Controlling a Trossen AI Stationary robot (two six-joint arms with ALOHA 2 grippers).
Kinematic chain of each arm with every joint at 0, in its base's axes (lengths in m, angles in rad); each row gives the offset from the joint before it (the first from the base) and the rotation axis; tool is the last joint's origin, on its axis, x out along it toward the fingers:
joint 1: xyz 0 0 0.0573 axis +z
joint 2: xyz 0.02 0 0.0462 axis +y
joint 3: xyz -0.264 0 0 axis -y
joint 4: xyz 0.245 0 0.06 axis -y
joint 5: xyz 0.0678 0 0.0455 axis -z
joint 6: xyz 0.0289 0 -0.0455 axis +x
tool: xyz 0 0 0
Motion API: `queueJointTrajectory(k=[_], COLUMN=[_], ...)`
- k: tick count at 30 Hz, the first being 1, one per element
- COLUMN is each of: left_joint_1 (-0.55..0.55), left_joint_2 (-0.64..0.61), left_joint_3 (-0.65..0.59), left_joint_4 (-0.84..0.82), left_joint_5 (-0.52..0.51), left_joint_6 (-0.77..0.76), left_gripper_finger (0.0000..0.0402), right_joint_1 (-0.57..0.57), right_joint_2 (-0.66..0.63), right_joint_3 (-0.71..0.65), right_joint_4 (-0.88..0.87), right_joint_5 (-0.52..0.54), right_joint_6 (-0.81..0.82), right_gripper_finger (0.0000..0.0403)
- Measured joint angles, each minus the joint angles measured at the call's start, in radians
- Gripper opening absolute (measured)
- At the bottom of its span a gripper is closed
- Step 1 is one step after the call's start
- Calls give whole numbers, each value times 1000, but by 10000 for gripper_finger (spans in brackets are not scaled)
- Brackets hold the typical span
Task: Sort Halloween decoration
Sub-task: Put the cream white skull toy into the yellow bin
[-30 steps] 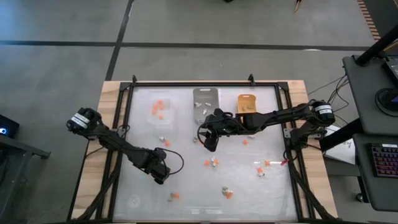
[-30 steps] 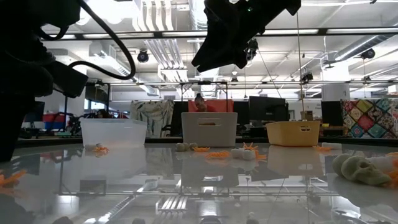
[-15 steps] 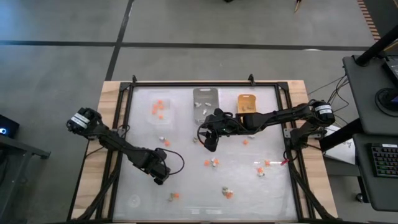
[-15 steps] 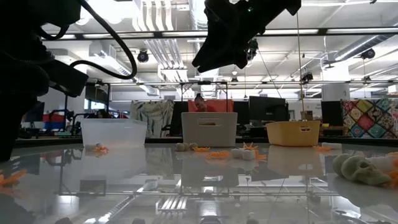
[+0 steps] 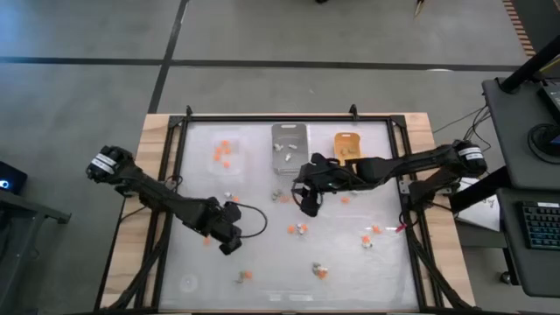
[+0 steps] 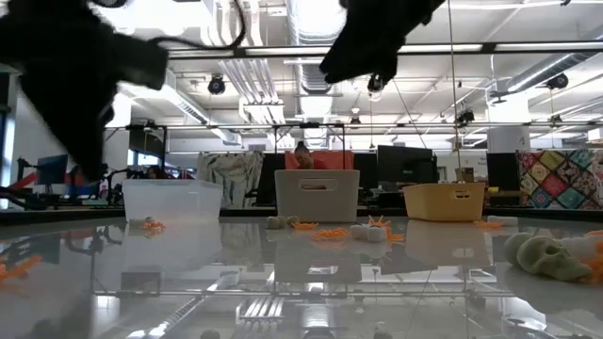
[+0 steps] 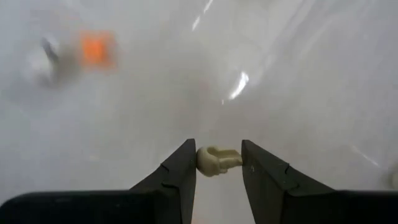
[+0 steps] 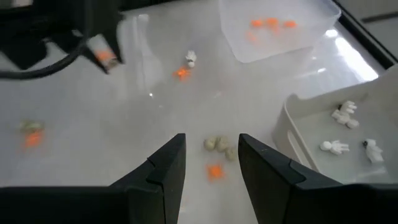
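Small orange, white and tan trinkets lie scattered on the glossy table, among them a pair [image 5: 297,229] near the middle and one [image 5: 321,271] by the near edge. My left gripper [image 5: 230,247] [image 7: 217,165] hovers over the near-left part of the table, shut on a tan trinket [image 7: 217,160]. My right gripper [image 5: 311,208] [image 8: 211,155] hangs open above the table's middle, over a few tan trinkets [image 8: 219,145] and an orange one [image 8: 214,171], touching nothing. My left gripper pinches the tan trinket [image 7: 214,160] between its two fingertips [image 7: 183,168], one on each end of the piece. The trinket lies across the gap, lifted clear of the table.
Three small trays stand in a row along the far edge: a clear one [image 5: 226,150] with orange pieces, a grey one [image 5: 289,140] with white figures [image 8: 339,113], and an orange-yellow one [image 5: 347,144]. A skull-like trinket [image 6: 542,256] lies near the low camera. Black frame rails border the table.
My left gripper has risen from the table and shifted a little toward the right edge, carrying the tan trinket. My right gripper has moved toward the table's right edge by a short way, staying above the surface.
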Motion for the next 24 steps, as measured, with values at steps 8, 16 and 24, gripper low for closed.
queueJointTrajectory(k=[8,16,24], left_joint_1=[122,214,250], left_joint_2=[-130,-220,-169], left_joint_3=[35,-20,-39], left_joint_4=[328,743,978], left_joint_5=[-89,42,185], left_joint_6=[411,646,561], left_gripper_finger=[91,91,91], right_joint_1=[93,218,254], right_joint_2=[-120,-121,-37], right_joint_3=[-157,-294,-275], right_joint_4=[115,462,640], right_joint_5=[7,117,219], right_joint_6=[-103,-328,-614], right_gripper_finger=[139,139,139])
